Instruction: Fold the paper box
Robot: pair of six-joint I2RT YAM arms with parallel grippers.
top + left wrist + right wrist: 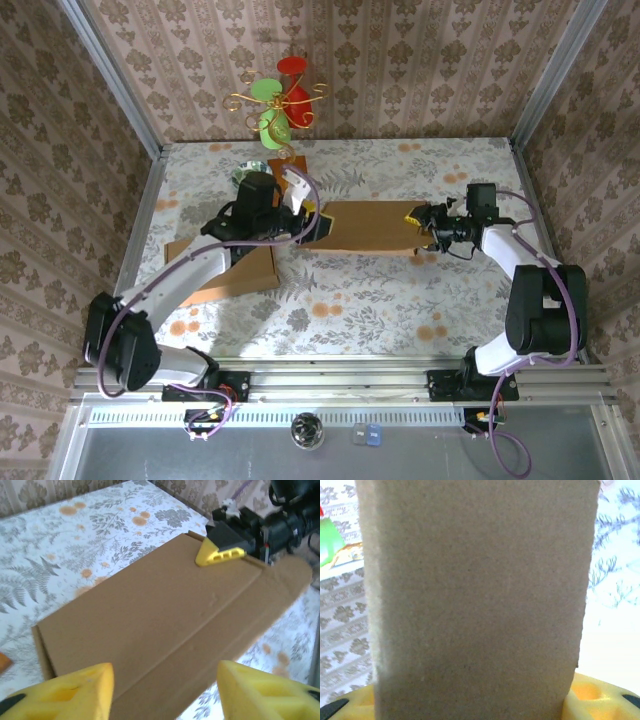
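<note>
I am finding the left gripper (165, 680) released, its yellow fingers (75, 690) standing apart over the near edge of the flat brown cardboard box (150, 615). The box is stretching away ahead of that hand. At its far end the right gripper (220, 556) is pinching the panel. I am recommending that the far end stay pinned while the left hand closes squarely on the crease, since a skewed grip risks a crooked fold.

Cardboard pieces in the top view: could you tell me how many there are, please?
2: the paper box mid-table; a flat cardboard sheet under the left arm. More may be hidden.
</note>
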